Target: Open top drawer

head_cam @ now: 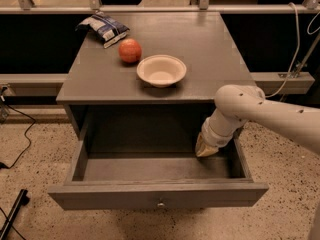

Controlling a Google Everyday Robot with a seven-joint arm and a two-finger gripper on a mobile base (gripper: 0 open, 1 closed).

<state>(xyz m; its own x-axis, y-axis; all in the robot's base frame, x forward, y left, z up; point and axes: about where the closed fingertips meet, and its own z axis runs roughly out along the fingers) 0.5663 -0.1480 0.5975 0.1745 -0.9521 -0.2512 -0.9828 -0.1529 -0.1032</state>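
Observation:
The top drawer (155,195) is a wide matte grey drawer pulled far out of the grey cabinet, with a small round metal knob (160,203) at the centre of its front. Its deep box shows nothing inside. My white arm comes in from the right and bends down into the drawer. My gripper (205,149) is inside the drawer at its back right corner, close to the right wall. It holds nothing that I can see.
On the cabinet top (210,49) lie a white bowl (161,70), a red apple (130,50) and a chip bag (103,28). A rail and dark panels run behind. Cables trail on the speckled floor at left.

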